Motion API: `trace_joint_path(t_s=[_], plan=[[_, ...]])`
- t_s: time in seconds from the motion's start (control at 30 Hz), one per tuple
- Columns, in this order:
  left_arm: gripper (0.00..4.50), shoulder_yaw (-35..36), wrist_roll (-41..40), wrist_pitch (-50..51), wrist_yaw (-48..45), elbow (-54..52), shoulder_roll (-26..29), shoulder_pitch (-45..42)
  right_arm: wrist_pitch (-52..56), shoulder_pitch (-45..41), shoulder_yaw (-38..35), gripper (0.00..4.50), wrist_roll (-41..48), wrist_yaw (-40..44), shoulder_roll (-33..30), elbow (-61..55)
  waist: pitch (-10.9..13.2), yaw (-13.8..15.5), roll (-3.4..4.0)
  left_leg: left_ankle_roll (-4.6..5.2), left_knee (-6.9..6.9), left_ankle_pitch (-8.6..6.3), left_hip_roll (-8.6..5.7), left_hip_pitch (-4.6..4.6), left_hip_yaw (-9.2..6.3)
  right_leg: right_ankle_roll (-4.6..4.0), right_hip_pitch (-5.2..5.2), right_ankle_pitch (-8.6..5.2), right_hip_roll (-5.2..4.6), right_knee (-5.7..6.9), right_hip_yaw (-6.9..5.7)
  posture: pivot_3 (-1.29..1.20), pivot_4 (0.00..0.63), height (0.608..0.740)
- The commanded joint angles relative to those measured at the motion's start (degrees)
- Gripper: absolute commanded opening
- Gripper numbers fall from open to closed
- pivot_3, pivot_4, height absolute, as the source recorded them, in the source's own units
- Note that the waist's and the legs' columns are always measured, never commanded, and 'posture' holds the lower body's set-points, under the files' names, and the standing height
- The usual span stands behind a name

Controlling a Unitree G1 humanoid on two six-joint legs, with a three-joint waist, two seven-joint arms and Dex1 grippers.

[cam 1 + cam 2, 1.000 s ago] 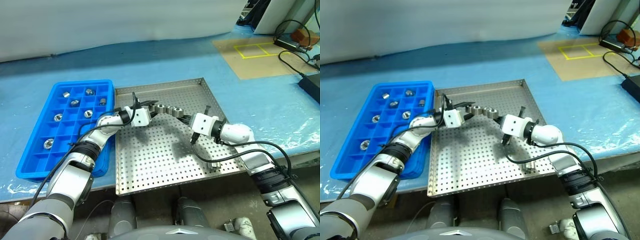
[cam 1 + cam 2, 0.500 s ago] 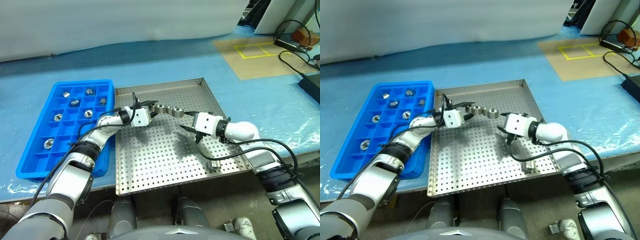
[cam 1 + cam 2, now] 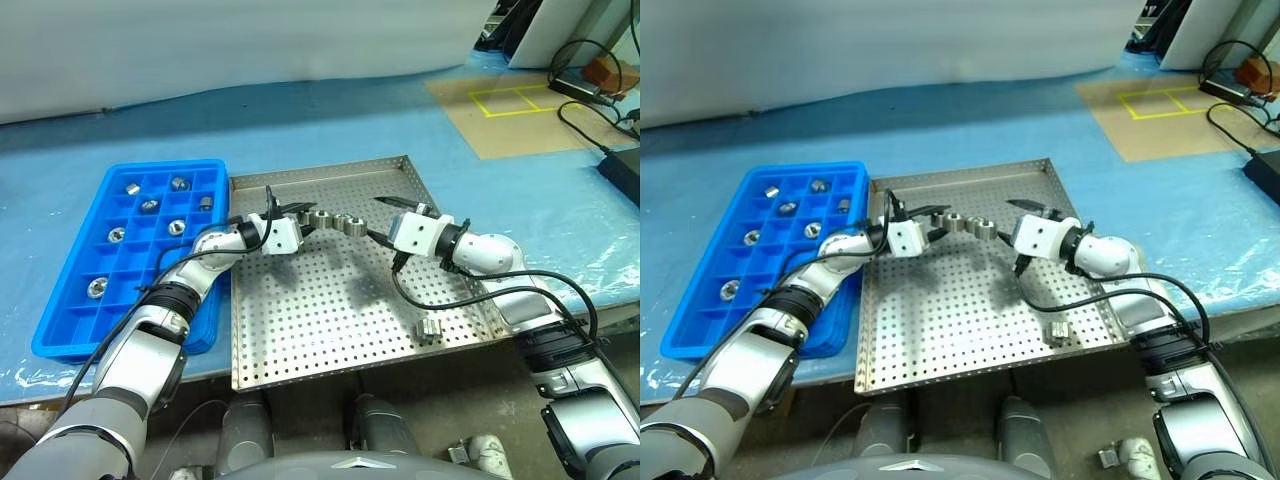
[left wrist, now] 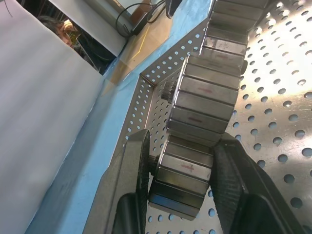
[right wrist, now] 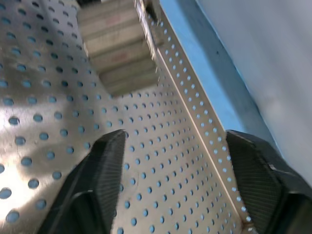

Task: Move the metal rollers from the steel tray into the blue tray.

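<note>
Metal rollers [image 3: 330, 219] in row held in air above steel tray [image 3: 330, 330]. My left fingers [image 4: 139, 161] pinch end roller; right fingers [image 5: 109, 151] wide, empty. Hard, smooth, likely slippery: grip across flat sides.

The steel tray [image 3: 330, 320] is perforated, dull-shiny metal. The blue tray [image 3: 60, 300] is glossy plastic. The metal rollers [image 4: 204, 97] gleam, brushed and faceted.

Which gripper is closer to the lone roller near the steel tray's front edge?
Right. The right gripper hangs open just behind the lone roller; the left gripper is farther off, shut on the row of rollers.
</note>
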Motion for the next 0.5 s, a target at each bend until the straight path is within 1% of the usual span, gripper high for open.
trace_joint_path(t_s=[0.03, 0.17, 0.27, 0.5], plan=[[1.38, 0.45, -0.95, -1.54, 0.45, -1.66, -0.14, -0.42, -1.79, -1.00, -0.70, 4.47, -0.06, -1.07, 0.48, -0.93, 0.00, -0.03, 0.00, 0.00, 0.00, 0.00, 0.00, 0.00, 0.00, 0.00, 0.00, 0.00, 0.00, 0.00, 0.00, -0.18, 0.150, 0.740], [1.38, 0.44, -0.89, -1.49, 0.52, -1.57, -0.28, -0.67, -3.54, -0.76, 1.39, 4.49, -1.21, 0.73, 0.42, -3.03, 0.00, -0.03, 0.00, 0.00, 0.00, 0.00, 0.00, 0.01, 0.00, 0.00, 0.00, 0.00, -0.01, 0.01, 0.00, -0.18, 0.150, 0.740], [1.38, 0.63, -0.76, -1.26, 0.94, -1.24, -0.34, -1.09, -2.47, -1.14, 2.04, 4.49, 0.20, 1.90, 1.76, -5.91, 0.00, -0.04, 0.00, 0.00, 0.00, 0.00, 0.01, 0.01, 0.00, 0.00, 0.00, 0.00, 0.00, 0.01, 0.00, -0.18, 0.150, 0.740], [1.38, 0.27, -0.60, -1.56, 0.67, -1.50, -0.50, -0.65, -4.15, -3.21, 3.45, 4.49, 0.36, 3.39, 3.70, -5.06, 0.00, -0.02, 0.00, 0.03, 0.03, -0.02, 0.01, 0.00, 0.00, 0.00, 0.01, 0.00, -0.01, 0.01, 0.00, -0.18, 0.150, 0.740]])
